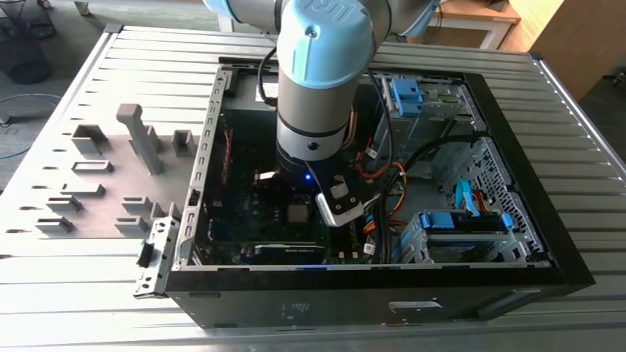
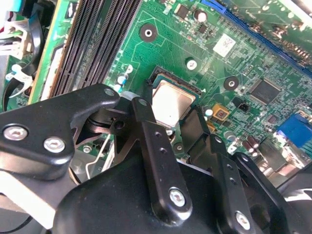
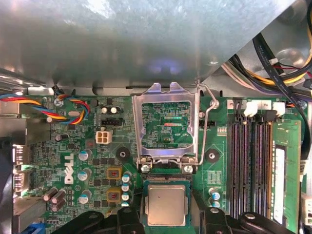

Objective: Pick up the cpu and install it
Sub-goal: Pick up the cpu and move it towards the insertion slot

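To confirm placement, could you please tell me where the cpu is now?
In the first wrist view, the cpu lies on the motherboard, next to the raised metal bracket and near the memory slots.

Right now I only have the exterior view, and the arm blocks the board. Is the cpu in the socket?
Observer: Yes. In both wrist views the cpu lies flat in the socket, metal top up.
Operator: Bracket closed over it?
Observer: No. In the first wrist view the bracket is swung open, off the cpu.
Operator: Lever?
Observer: Unlatched. The lever stands raised alongside the open bracket.
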Robot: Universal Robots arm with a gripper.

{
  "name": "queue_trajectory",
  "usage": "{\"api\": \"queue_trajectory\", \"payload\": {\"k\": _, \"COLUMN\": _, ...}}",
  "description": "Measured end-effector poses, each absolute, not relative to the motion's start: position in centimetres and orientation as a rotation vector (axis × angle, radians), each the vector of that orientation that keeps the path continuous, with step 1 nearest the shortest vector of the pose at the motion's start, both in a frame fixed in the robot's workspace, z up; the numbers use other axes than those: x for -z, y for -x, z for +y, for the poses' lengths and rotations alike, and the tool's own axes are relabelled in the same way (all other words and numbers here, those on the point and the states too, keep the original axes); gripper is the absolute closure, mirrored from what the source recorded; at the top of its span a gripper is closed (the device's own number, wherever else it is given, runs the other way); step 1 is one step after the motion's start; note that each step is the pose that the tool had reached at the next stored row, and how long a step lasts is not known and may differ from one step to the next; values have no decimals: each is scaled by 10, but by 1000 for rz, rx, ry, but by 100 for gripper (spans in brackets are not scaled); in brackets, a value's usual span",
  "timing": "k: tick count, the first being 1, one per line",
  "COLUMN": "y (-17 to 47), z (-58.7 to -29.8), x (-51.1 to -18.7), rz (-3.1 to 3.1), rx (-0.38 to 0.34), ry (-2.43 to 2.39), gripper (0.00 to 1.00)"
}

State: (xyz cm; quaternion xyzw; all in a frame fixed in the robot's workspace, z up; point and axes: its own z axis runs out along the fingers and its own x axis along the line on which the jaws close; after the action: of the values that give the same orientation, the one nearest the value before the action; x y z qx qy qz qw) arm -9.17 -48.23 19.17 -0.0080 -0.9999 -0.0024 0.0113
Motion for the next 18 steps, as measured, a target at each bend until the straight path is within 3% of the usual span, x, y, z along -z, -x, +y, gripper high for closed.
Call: {"api": "queue_trajectory", "payload": {"k": 18, "y": 92, "z": -482, "x": -190, "rz": -3119, "rx": 8, "ry": 25, "gripper": 53}}
